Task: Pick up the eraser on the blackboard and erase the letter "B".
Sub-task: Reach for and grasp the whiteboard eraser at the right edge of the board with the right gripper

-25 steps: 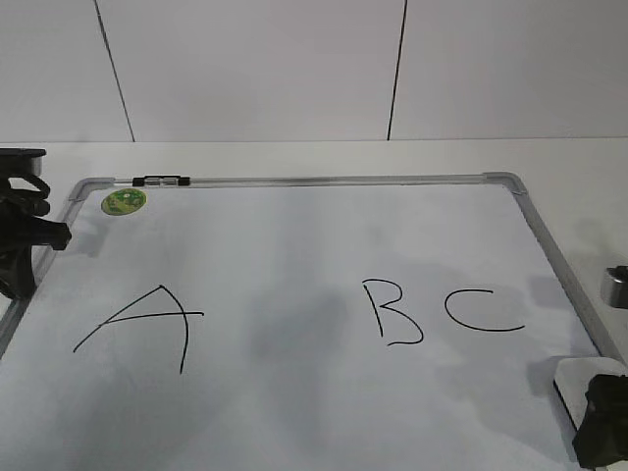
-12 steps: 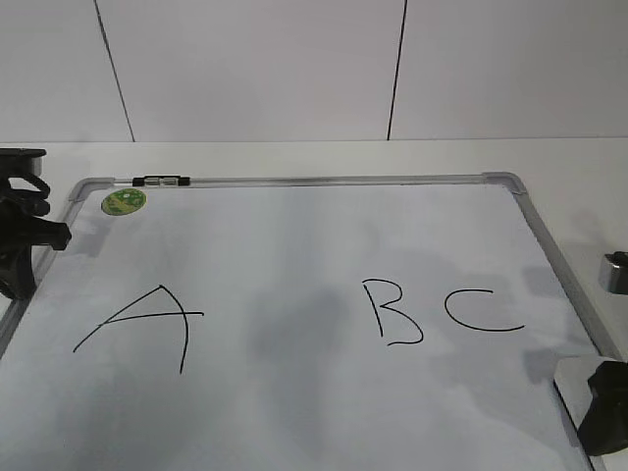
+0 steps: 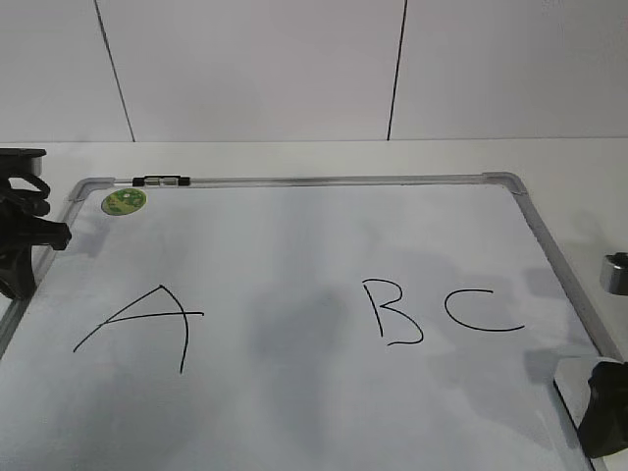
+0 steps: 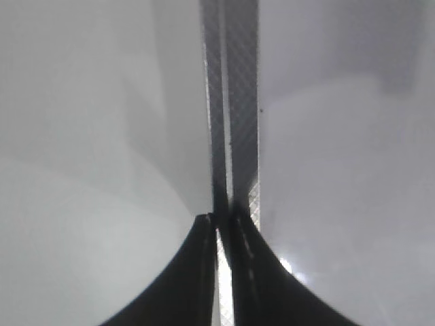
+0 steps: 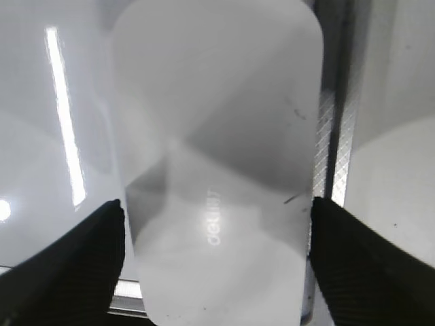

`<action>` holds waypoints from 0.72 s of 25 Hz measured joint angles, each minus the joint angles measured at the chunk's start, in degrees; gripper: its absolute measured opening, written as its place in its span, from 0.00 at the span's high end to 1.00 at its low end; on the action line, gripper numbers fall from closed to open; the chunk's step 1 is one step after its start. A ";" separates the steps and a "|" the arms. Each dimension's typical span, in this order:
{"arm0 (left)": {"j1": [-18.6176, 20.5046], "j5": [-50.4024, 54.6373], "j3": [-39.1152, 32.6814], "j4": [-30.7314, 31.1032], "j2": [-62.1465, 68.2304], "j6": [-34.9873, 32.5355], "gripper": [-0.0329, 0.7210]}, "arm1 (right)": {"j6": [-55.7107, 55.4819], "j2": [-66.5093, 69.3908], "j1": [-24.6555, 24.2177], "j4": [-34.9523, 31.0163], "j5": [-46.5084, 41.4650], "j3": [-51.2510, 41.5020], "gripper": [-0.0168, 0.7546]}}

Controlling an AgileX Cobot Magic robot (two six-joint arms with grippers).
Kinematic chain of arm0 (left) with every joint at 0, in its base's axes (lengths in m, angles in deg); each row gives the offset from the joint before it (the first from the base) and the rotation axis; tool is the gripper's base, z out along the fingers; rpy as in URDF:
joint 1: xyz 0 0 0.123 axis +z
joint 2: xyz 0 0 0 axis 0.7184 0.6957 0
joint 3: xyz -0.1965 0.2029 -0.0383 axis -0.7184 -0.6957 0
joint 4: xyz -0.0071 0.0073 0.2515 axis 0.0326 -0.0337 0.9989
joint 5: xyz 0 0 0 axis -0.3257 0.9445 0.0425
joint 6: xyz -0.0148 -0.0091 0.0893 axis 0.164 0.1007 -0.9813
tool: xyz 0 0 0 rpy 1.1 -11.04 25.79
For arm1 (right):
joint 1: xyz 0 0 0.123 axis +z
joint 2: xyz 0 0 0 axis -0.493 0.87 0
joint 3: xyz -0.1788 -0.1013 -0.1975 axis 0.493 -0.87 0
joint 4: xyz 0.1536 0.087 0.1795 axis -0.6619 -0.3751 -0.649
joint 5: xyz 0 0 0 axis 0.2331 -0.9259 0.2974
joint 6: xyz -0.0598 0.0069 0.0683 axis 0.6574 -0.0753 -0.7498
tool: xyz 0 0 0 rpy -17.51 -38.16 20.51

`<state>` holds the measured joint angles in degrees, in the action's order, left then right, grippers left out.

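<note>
Eraser (image 5: pixel 217 163) mostly hidden behind right end effector (image 3: pixel 605 417), frame-cropped.

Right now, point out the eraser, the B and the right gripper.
eraser (image 5: pixel 217 170), right wrist view, middle of its white top.
B (image 3: pixel 391 312), exterior view, its black strokes.
right gripper (image 5: pixel 216 224), right wrist view, midway between fingertips.

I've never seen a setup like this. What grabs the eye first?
The big white blackboard with hand-drawn A, B and C across its middle. At its lower right corner, the right end effector straddles the white eraser, fingers at either side. A round green sticker marks the top left.
</note>
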<state>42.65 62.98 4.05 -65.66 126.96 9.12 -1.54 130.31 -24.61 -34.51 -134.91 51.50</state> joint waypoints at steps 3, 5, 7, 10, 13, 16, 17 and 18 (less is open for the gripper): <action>0.00 0.00 0.00 0.00 0.00 0.00 0.93 | 0.00 0.00 0.00 0.00 -0.03 0.00 0.13; 0.00 0.00 0.00 0.00 0.00 0.00 0.93 | 0.00 0.00 0.00 0.00 -0.03 0.00 0.13; 0.00 0.00 0.00 0.00 0.00 0.00 0.93 | -0.10 0.00 0.00 0.00 -0.03 0.00 0.13; 0.00 0.00 0.00 0.00 0.00 0.00 0.93 | -0.10 0.00 0.00 0.00 -0.03 0.00 0.13; 0.00 0.00 0.00 0.00 0.00 0.00 0.93 | -0.10 0.00 0.00 0.00 -0.03 0.00 0.13; 0.00 0.00 0.00 0.00 0.00 0.00 0.93 | -0.10 0.00 0.00 0.00 -0.03 0.00 0.13; 0.00 0.00 0.00 0.00 0.00 0.00 0.93 | -0.10 0.00 0.00 0.00 -0.03 0.00 0.13; 0.00 0.00 0.00 0.00 0.00 0.00 0.93 | -0.10 0.00 0.00 0.00 -0.12 0.00 0.13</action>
<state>42.65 62.98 4.05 -65.66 126.96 9.12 -1.65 130.31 -24.61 -34.51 -135.03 51.50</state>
